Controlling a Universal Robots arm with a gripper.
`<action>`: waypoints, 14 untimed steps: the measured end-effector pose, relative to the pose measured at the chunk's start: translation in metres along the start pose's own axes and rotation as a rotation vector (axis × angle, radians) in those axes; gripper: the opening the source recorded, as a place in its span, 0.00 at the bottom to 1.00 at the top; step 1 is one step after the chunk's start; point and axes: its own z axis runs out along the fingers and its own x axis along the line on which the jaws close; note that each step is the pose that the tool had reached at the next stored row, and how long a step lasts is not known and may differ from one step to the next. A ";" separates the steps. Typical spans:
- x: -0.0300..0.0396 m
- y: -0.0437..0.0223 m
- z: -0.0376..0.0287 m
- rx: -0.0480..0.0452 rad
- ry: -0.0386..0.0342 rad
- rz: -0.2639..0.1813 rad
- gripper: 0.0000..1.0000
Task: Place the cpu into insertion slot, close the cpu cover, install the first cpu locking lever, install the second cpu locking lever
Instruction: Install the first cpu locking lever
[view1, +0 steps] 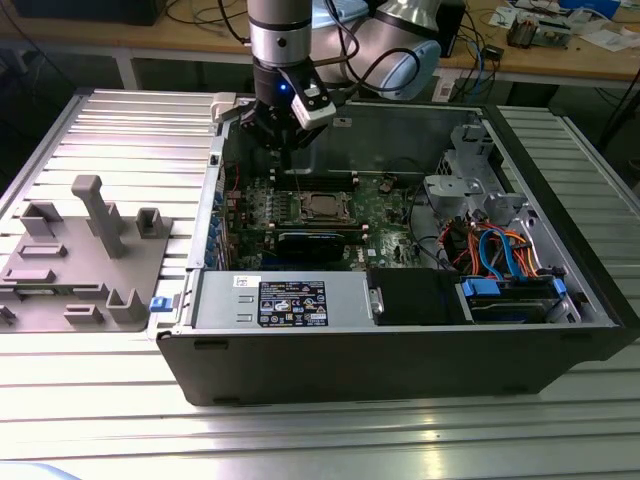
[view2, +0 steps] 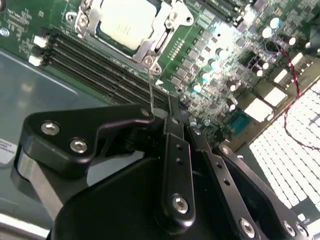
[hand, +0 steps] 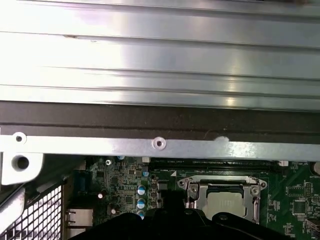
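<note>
Tool (view2: 170, 114) shut, empty, at tip of locking lever (view2: 150, 85), cpu (view2: 127, 20) near.

Silver-grey and square, the cpu (view1: 322, 206) lies flat in the insertion slot, which is hidden beneath it. The cpu cover (view2: 150, 47), a thin silver frame, is folded down around the chip, whose face shows through its window. A thin wire locking lever (view2: 150, 85) stands raised from one corner of the cover.

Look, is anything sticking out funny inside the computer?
Yes: a thin lever stands up from a corner of the cover, beside the cpu, not lying flat. The gripper sits right at its tip.
</note>
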 end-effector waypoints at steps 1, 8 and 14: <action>-0.0016 0.0002 0.0001 -0.0001 -0.0001 0.000 0.11; -0.0099 0.0002 0.0004 0.0000 0.0000 0.000 0.11; -0.0173 -0.0001 0.0008 -0.0001 -0.0001 0.000 0.11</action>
